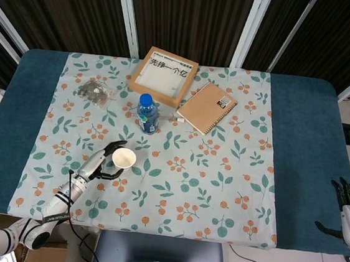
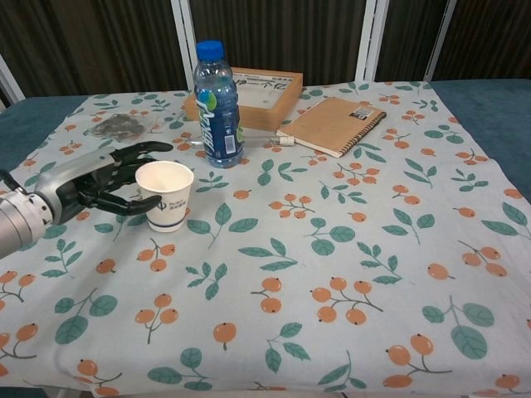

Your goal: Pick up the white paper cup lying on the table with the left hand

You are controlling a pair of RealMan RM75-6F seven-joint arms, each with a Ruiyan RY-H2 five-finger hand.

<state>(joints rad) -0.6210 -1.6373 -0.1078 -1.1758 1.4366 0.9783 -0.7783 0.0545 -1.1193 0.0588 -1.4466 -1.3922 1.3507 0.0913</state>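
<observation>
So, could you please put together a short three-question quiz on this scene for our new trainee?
1. True or false: the paper cup lies on its side.
2. What stands directly behind the cup in the chest view? A) water bottle B) notebook C) wooden box
3. Which hand is at the cup?

Key: 1. False; it stands upright, mouth up. 2. A. 3. The left hand, fingers spread beside it; the right hand waits at the table edge.
</observation>
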